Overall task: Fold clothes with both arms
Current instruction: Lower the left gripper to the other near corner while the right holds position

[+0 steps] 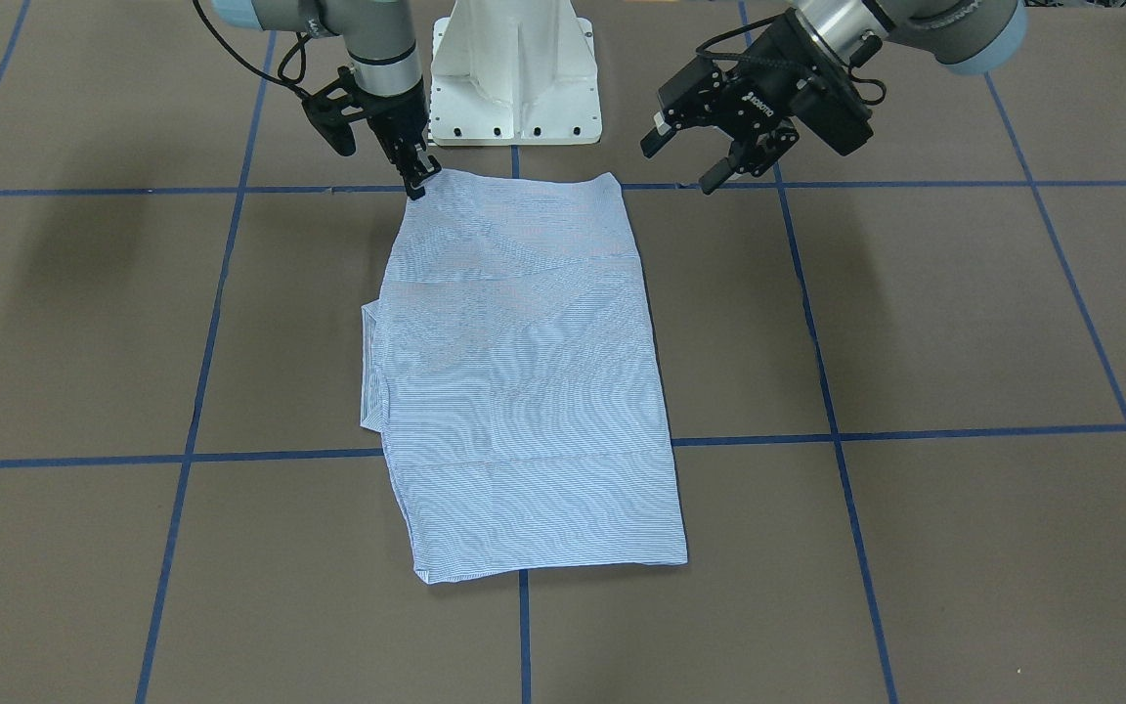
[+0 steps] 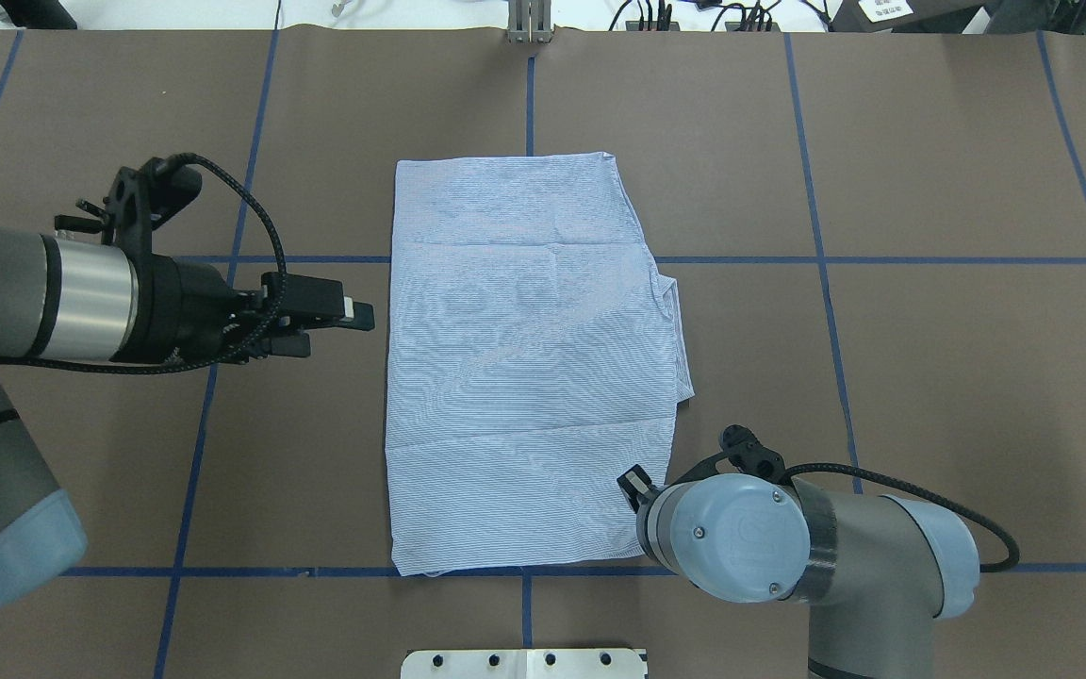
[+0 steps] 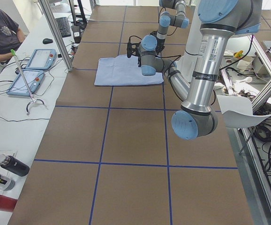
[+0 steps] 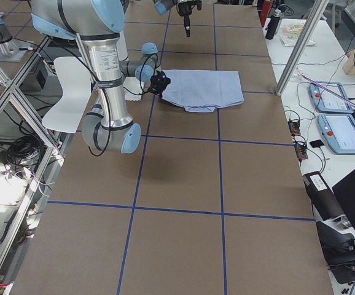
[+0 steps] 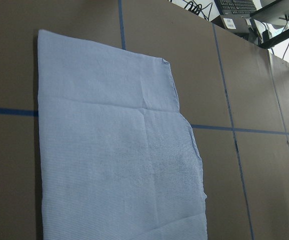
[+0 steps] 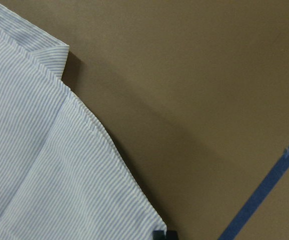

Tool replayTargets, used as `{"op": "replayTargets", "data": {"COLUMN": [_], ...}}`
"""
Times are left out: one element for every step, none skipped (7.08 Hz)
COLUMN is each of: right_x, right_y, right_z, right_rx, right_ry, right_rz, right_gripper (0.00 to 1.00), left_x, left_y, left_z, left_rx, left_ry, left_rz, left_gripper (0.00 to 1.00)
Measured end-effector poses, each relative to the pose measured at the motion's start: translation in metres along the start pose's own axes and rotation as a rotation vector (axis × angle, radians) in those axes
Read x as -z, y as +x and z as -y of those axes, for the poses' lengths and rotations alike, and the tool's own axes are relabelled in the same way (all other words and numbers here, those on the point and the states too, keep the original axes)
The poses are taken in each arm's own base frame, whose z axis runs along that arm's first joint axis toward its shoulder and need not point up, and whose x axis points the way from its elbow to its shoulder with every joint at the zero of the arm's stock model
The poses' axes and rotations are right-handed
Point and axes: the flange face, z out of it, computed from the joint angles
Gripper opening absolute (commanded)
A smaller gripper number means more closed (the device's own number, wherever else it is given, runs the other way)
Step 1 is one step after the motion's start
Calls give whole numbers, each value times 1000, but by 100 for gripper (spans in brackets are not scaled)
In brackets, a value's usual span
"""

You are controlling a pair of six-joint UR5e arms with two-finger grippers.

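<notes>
At the near edge, just beyond the white pedestal base (image 1: 514, 68), the right gripper (image 1: 418, 182) has its fingers pinched narrow on the near right corner of the shirt (image 2: 524, 358), apparently holding the cloth. The left gripper (image 1: 678, 164) hovers just left of the shirt, fingers wide, holding nothing. The shirt lies flat in the middle of the surface (image 2: 882, 396) as a long rectangle, sleeves seemingly already folded in; a crosswise fold looks left to do. A flap (image 2: 680, 344) juts from its right edge. Nothing seems to block either arm; cables (image 2: 656, 14) lie past the far edge.
</notes>
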Motion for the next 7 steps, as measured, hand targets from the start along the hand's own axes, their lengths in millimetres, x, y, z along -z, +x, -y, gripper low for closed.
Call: {"op": "replayTargets", "data": {"right_x": [3,3,2,1,-1,-2,-3], "right_y": [4,7,11,13,15,16,16], "right_z": [-4,-8,-13,-15,-16,-16,-16], "right_rx": [7,15,22,26,29,31,31], "right_ry": [-7,-13,-17,-18,-17,-15,-14], "right_rz": [-3,-9,-14,-18,-22,-25,-26], "right_gripper": [0,0,0,0,0,0,0], "left_x": [-25,-50,-66,-79,-91,-99,-105], "left_y": [-4,-14,-31,-46,-58,-67,-73], "left_z": [-31,-65,-90,-108,-120,-128,-135], "left_rx": [113,200,256,282,291,294,293], "left_ry": [-4,12,29,42,48,47,40], "left_rz": [12,35,69,102,130,150,167], "left_gripper": [99,95,94,92,90,88,86]}}
